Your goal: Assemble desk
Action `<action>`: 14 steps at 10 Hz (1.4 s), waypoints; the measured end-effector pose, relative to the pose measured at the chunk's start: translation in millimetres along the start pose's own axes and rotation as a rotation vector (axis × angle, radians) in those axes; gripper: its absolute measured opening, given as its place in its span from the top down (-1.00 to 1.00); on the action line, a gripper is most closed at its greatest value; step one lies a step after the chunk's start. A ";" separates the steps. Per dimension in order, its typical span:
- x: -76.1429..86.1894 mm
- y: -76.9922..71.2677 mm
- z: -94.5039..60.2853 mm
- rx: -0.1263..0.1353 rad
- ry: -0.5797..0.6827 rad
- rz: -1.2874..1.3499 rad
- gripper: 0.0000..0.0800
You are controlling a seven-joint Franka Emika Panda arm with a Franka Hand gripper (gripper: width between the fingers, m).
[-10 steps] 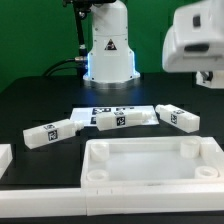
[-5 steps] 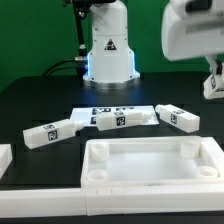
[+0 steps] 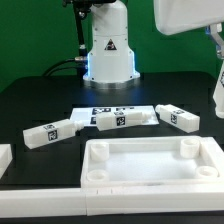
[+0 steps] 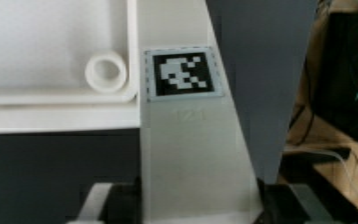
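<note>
The end effector (image 4: pixel 181 198) pinches a tagged leg (image 4: pixel 190 120), held clear of the rimmed desk top (image 4: pixel 34 75).

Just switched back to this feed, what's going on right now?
The arm's gripper is shut on one tagged desk leg, gripped at one end and carried in the air, with the desk top and a corner socket showing behind it. Three more legs lie loose on the table beyond the desk top. No socket in view has a leg in it.
</note>
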State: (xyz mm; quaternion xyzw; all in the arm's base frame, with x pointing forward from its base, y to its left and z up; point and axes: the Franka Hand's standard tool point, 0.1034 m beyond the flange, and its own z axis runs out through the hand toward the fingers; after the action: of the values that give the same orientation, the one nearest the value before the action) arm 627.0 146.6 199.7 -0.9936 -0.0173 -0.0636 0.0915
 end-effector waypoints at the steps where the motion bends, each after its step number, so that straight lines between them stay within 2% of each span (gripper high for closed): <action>1: 7.2 3.3 0.4 -0.005 0.101 -0.003 0.29; 3: 20.3 24.7 -2.3 -0.047 0.310 -0.099 0.29; 4: 8.5 21.3 2.8 -0.064 0.420 -0.127 0.29; 5: 1.9 23.1 8.5 -0.069 0.444 -0.127 0.29; 7: 10.1 28.0 4.7 -0.082 0.583 -0.129 0.29; 8: 6.3 30.9 11.0 -0.085 0.574 -0.129 0.29; 9: 5.0 45.3 10.9 -0.108 0.568 -0.158 0.29; 10: 4.5 61.6 11.9 -0.117 0.550 -0.144 0.29; 13: -2.7 61.9 25.0 -0.103 0.477 -0.125 0.29; 14: -5.3 55.5 27.5 -0.096 0.473 -0.126 0.29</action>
State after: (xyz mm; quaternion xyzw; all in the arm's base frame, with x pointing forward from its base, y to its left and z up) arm 627.7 97.0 162.2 -0.9513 -0.0544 -0.3005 0.0415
